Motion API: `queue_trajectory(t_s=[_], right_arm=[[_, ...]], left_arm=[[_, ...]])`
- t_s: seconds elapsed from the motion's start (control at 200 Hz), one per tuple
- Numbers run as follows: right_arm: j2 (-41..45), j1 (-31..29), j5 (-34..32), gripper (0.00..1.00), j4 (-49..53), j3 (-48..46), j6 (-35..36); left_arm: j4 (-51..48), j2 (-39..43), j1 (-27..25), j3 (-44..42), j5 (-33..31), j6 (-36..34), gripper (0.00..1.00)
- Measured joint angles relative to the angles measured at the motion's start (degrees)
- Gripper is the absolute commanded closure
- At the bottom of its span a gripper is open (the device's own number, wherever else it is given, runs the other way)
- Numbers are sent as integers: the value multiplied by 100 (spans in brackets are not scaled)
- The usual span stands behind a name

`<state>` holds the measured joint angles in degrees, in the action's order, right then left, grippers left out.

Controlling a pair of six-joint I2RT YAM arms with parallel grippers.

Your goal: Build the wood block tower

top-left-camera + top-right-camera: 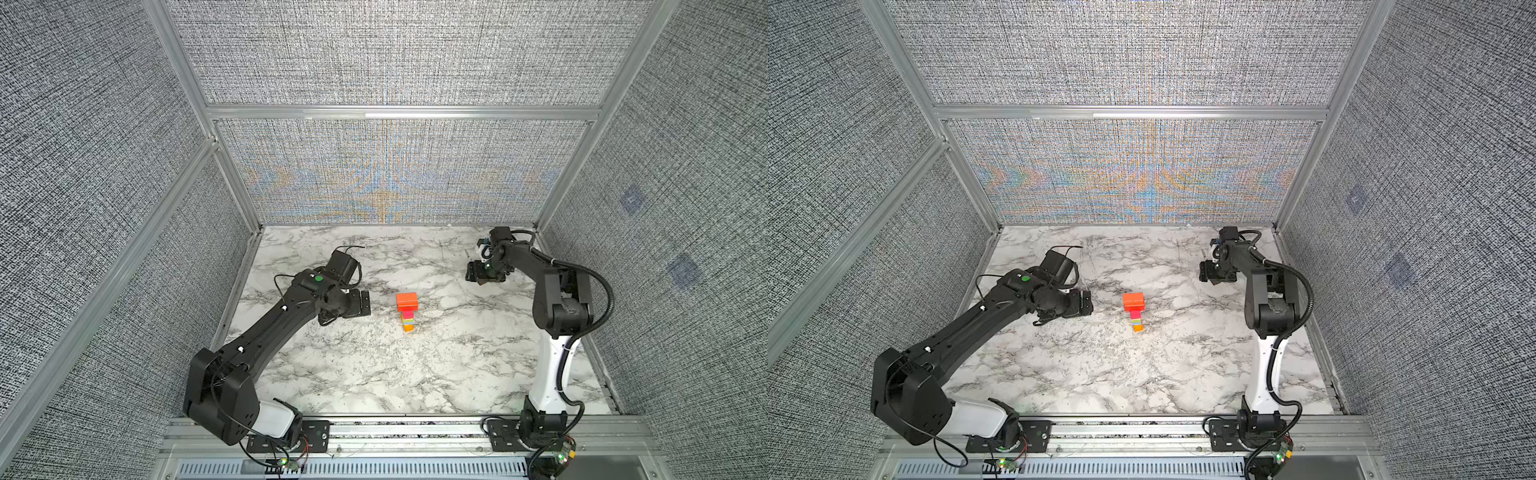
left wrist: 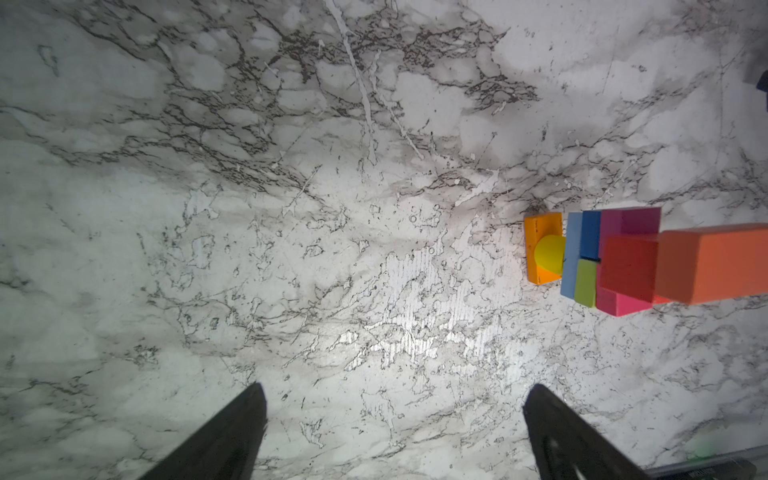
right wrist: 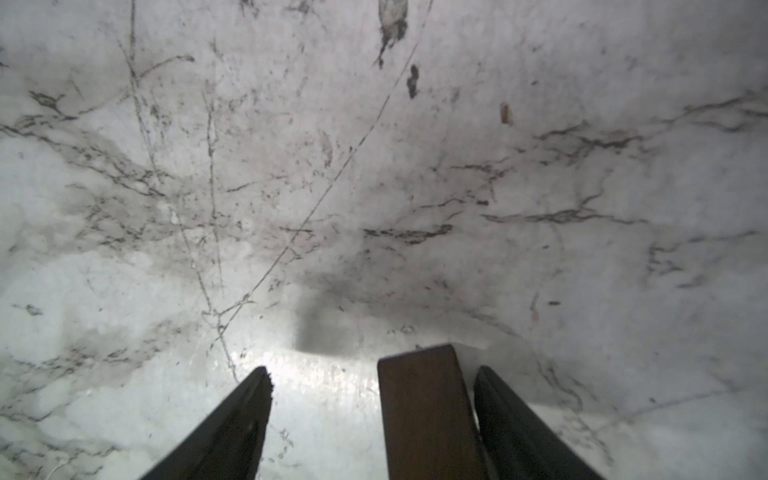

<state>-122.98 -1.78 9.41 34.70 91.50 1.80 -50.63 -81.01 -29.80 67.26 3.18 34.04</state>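
Observation:
The wood block tower (image 1: 407, 311) (image 1: 1133, 309) stands upright mid-table in both top views, with a wide red-orange slab on top. The left wrist view shows its layers (image 2: 623, 257): orange base with a yellow half-round, light blue, blue and green, magenta, red, orange slab. My left gripper (image 1: 360, 303) (image 2: 397, 387) hangs open and empty left of the tower, apart from it. My right gripper (image 1: 484, 272) (image 3: 372, 370) is low at the far right, open. A dark brown block (image 3: 428, 415) stands between its fingers, close against one finger with a wide gap to the other.
The marble table (image 1: 374, 374) is walled by grey fabric panels on three sides, with an aluminium rail (image 1: 415, 428) along the front edge where both arm bases are mounted. The right gripper works near the back right corner.

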Motion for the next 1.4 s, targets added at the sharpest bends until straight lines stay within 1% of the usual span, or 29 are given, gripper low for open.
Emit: queue_trajectory(t_s=[0.14, 0.27, 0.495, 0.755, 0.81, 0.855, 0.905, 1.075, 1.16, 1.275, 1.401], right_arm=[[63, -68, -24, 27, -13, -85, 0], [81, -136, -177, 32, -7, -103, -2], [48, -160, -382, 52, 87, -72, -55], [42, -162, -597, 66, 160, -59, -109], [44, -162, -599, 72, 160, -63, -109], [52, -166, -605, 78, 160, -66, -111], [70, -170, -616, 82, 168, -76, -125], [129, -212, -597, 88, 254, -81, -188], [284, -223, -468, 88, 256, -181, -341], [597, -208, -76, 88, 234, -387, -586], [861, -197, 597, 88, 175, -660, -957]], left_arm=[[7, 70, 0, -63, 0, 0, 1], [17, 138, 4, -120, 0, 0, 1], [22, 199, 4, -179, 0, 2, 1], [15, 221, 4, -179, 0, 4, 1], [15, 227, 4, -175, 0, 4, 1], [13, 243, 7, -175, -2, 4, 1], [15, 258, 7, -175, -2, 2, 1], [103, 396, 9, -236, 55, -24, 1], [192, 544, 17, -297, 164, -63, 1], [299, 686, 33, -321, 229, -70, 1], [398, 719, 48, -323, 282, -105, 1]])
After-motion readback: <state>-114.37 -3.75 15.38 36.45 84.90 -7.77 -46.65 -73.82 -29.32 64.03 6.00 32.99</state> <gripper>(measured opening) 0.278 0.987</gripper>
